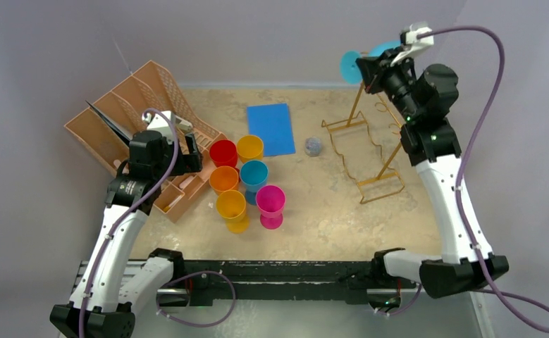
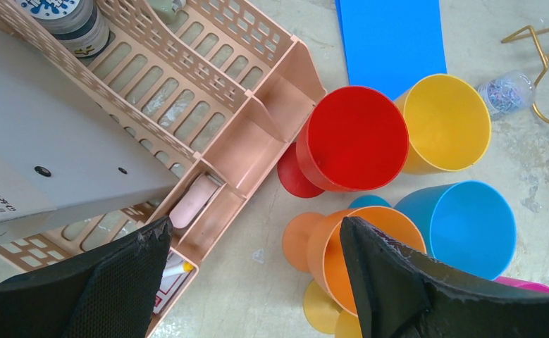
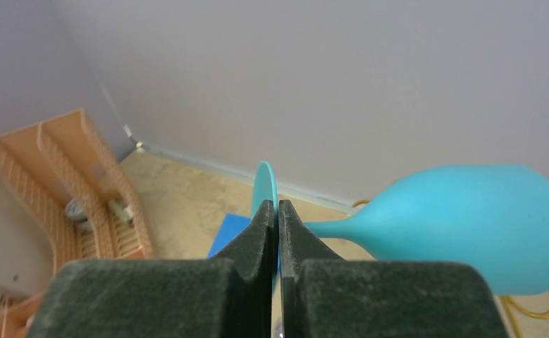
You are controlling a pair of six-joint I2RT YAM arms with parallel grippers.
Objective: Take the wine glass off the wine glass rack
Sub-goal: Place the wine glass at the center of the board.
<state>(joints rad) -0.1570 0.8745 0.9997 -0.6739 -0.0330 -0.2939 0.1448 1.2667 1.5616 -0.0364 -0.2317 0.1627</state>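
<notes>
Cups (image 1: 254, 173) crowd the middle of the table (image 1: 328, 211). My left gripper (image 2: 255, 229) hangs over them and the near corner of the brown tray (image 2: 243, 141), fingers spread wide and holding nothing. Farther right stands the gold wine glass rack (image 1: 380, 181). Above its far end, at the table's far edge, my right gripper (image 3: 278, 211) pinches the teal wine glass (image 3: 461, 225) by its stem, right beside the foot, bowl lying sideways.

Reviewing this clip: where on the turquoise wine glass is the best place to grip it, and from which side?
Grip the thin stem, right beside the foot disc. The turquoise wine glass lies sideways with its stem level, so come in across the stem from the robot's side. The bowl looks too wide and rounded to pinch. The right gripper is shut at that spot.
</notes>
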